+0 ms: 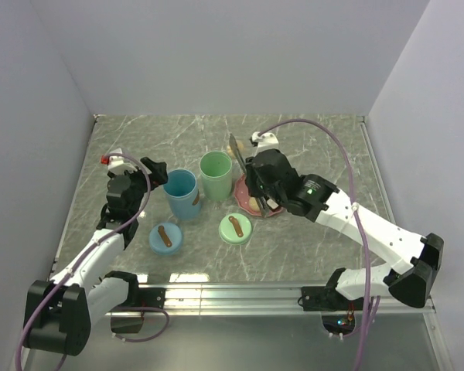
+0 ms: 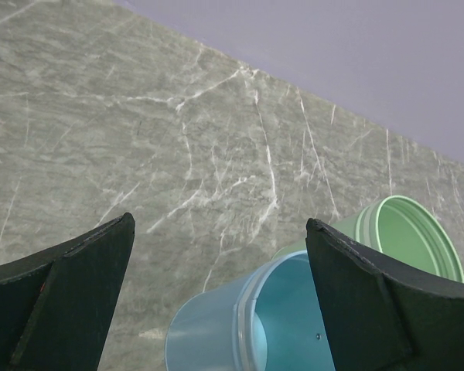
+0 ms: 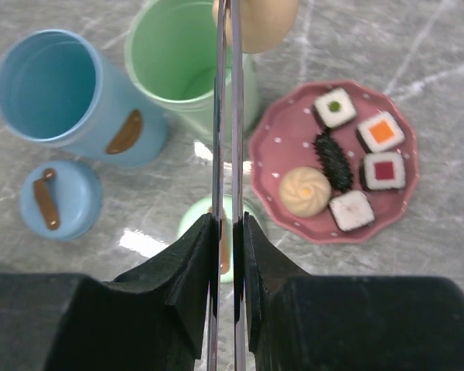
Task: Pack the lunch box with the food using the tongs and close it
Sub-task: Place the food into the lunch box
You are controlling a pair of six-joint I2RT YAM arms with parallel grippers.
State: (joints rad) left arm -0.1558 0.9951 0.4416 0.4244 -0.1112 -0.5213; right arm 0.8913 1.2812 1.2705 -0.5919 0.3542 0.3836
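While the right tool [image 3: 226, 232] pinches the tongs [image 3: 226, 116] shut, their long axis runs straight ahead from it to a tan bun [image 3: 255, 19] nipped at the tips, just right of the green container [image 3: 182, 62] mouth. Other food [image 3: 305, 191] lies on the pink plate [image 3: 271, 147], farther right. The left tool [image 2: 220, 224], spread wide, hangs by the blue container [image 2: 216, 332].

Right wrist view: the tongs [image 3: 226, 108] and 1 tan bun [image 3: 259, 22] run off the top edge, tips unseen. The right gripper [image 3: 228, 224] hides part of the green lid [image 3: 189, 218]. From above, it covers much of the pink plate [image 1: 242, 197]; the food there is too small to tell.
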